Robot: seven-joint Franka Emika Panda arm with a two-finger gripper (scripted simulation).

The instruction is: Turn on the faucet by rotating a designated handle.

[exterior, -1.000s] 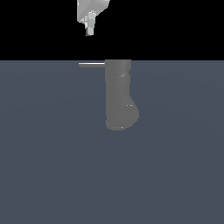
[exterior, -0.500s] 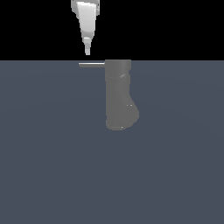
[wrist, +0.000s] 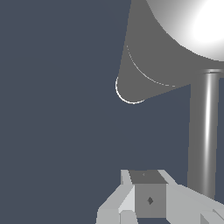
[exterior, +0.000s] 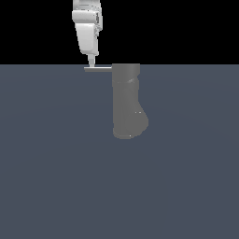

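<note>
You see the grey faucet (exterior: 127, 100) standing just right of centre in the exterior view, its thin handle (exterior: 98, 69) jutting toward the frame's left from near its top. Your white gripper (exterior: 91, 62) hangs at upper left, its tip right at the handle's outer end. You cannot tell how the jaws stand

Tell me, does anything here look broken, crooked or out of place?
Nothing stands out. The faucet stands upright and whole, its handle juts out straight toward the exterior view's left, and the gripper hangs just above the handle's outer end. No spill or damage shows.
</note>
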